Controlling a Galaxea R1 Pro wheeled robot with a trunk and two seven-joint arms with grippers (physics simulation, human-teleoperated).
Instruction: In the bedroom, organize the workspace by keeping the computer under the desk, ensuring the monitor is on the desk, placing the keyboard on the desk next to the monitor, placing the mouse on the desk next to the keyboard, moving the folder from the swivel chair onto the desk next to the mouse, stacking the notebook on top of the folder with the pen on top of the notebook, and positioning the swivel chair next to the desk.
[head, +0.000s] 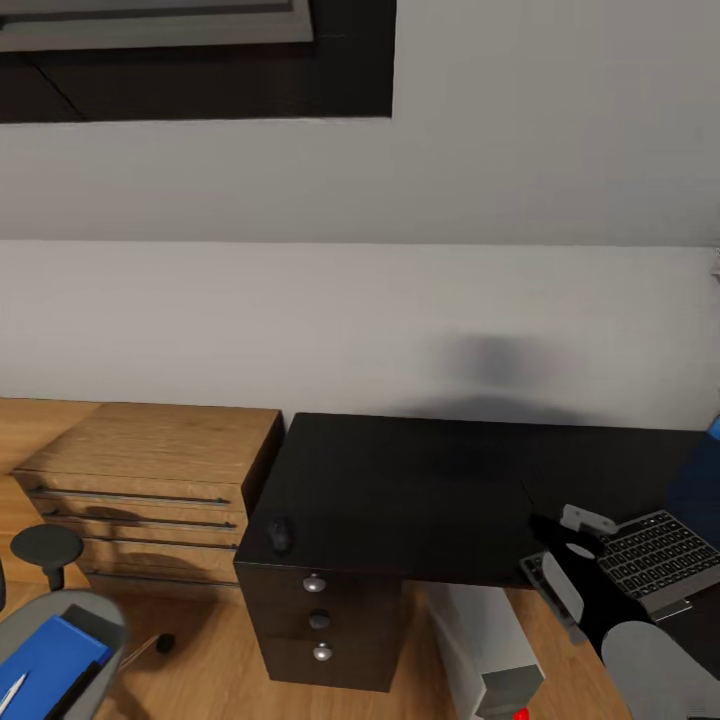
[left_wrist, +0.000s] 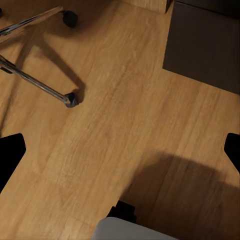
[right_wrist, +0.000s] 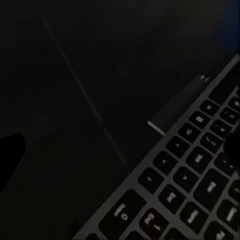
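The robot's right gripper (head: 568, 548) is open above the slim grey keyboard with dark keys (head: 655, 556), askew on the black desk (head: 420, 490) at four o'clock.

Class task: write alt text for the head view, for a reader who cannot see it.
A black desk against a pale wall holds a mouse at its left front corner and a keyboard at its right, where the right gripper reaches.

Soft even light, blurred shadow on wall (head: 495, 365), right wrist view very dim
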